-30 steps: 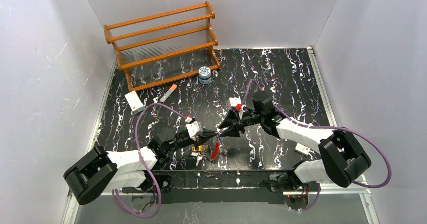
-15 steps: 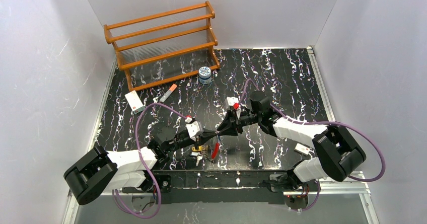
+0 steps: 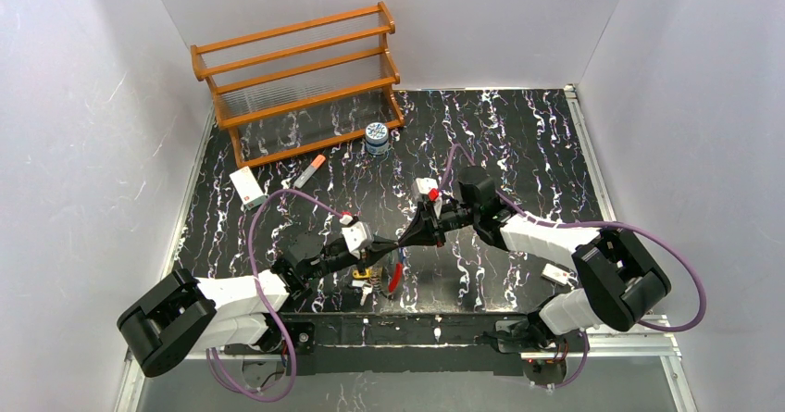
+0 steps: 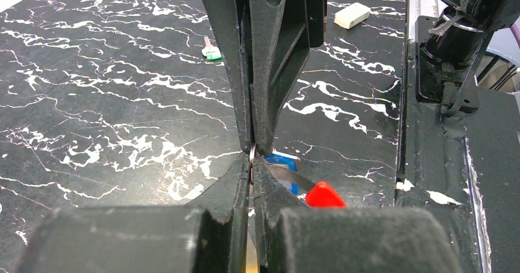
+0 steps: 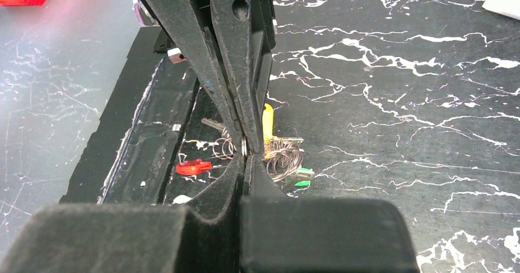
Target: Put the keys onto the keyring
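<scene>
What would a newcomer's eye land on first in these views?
The left gripper and right gripper, both shut, meet tip to tip at front centre, seemingly pinching one thin metal ring between them. Just beneath lies a tangle of coloured keys; the wooden rack stands out at the back left.

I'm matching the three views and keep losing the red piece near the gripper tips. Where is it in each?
Top external: red piece, low centre, just on the arm-base side of the touching tips.
Left wrist: bottom edge, right of centre.
Right wrist: lower half, left of centre.
Shared landmark: left gripper and right gripper meeting tip to tip.
</scene>
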Motion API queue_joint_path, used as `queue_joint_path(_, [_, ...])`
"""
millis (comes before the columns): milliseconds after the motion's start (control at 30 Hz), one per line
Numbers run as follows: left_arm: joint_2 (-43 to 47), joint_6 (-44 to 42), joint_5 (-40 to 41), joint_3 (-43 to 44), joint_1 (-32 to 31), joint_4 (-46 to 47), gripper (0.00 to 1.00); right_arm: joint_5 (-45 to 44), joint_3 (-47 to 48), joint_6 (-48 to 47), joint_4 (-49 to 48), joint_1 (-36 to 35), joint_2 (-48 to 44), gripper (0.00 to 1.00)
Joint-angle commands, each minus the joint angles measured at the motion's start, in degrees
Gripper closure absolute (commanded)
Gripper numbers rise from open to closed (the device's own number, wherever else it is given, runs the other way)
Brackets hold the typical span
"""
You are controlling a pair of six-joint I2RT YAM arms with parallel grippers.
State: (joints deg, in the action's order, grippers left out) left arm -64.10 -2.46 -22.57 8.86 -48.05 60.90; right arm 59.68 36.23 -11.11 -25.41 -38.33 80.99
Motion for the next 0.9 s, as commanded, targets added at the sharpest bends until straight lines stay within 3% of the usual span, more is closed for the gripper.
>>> queue_joint_path(0, [0.7,-0.5,-0.2,0.8,-0.2,2.3,0.97,0.1,2.8,-2.2,1.0,-0.3,-0.4,0.99])
queue_joint_path(167, [1.8,-1.7,1.6,0.3,-0.2,1.9,0.66,-2.0,4.4,-7.4,9.8,-0.3,-1.4,0.99])
queue_joint_path(300, [3.3,-3.6,3.4,0.4,-0.1,-0.8,0.49,-4.2,5.7,-11.7,17.2,-0.3,-1.9,0.99])
queue_joint_path(600, [4.8,-8.3,4.4,3.1,-0.1,-10.5,0.46,-8.7,7.0,-19.0,29.0,-0.4,-1.7,0.99])
queue_joint_path(867, [1.3,-10.2,0.0,6.4,-0.1,-14.8,0.54,-13.4,10.4,-22.1,36.2,-2.6,1.3,0.99])
